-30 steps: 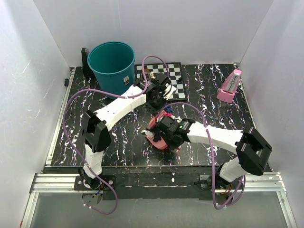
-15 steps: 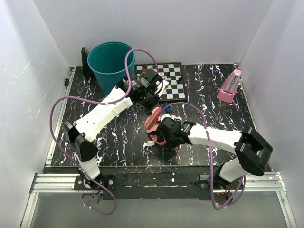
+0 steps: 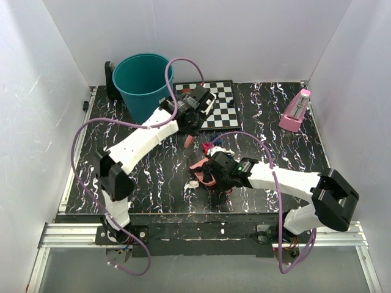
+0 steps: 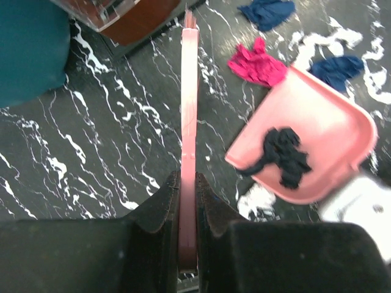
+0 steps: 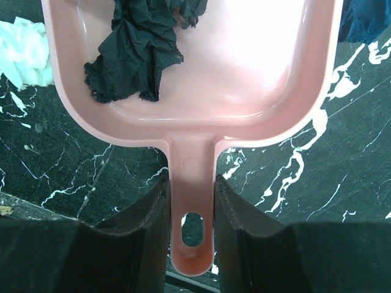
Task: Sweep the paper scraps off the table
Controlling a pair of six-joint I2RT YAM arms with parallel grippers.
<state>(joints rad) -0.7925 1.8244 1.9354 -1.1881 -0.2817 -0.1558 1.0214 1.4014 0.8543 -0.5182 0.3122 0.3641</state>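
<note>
Black marbled table (image 3: pixel 287 152). Teal bin (image 3: pixel 142 101) at the tabletop's far left corner, chessboard (image 3: pixel 223 108) against the far edge. Right gripper (image 5: pixel 192 201) clamped partway closed on the handle of a pink dustpan (image 5: pixel 256 67), mid-tabletop toward the near edge. Left gripper (image 4: pixel 188 189) pinched tight on a thin pink brush (image 4: pixel 190 91). Paper scraps (image 3: pixel 214 146) lay loose just beyond the pan: magenta scrap (image 4: pixel 256 61) and blue scrap (image 4: pixel 339 67) at its rim, white scrap (image 5: pixel 24 52) beside it, dark scrap (image 5: pixel 134 55) inside

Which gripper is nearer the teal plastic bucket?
Left. The left gripper, holding a pink brush, is just beside the bucket; the right gripper, holding a pink dustpan, is farther toward the near edge.
</note>
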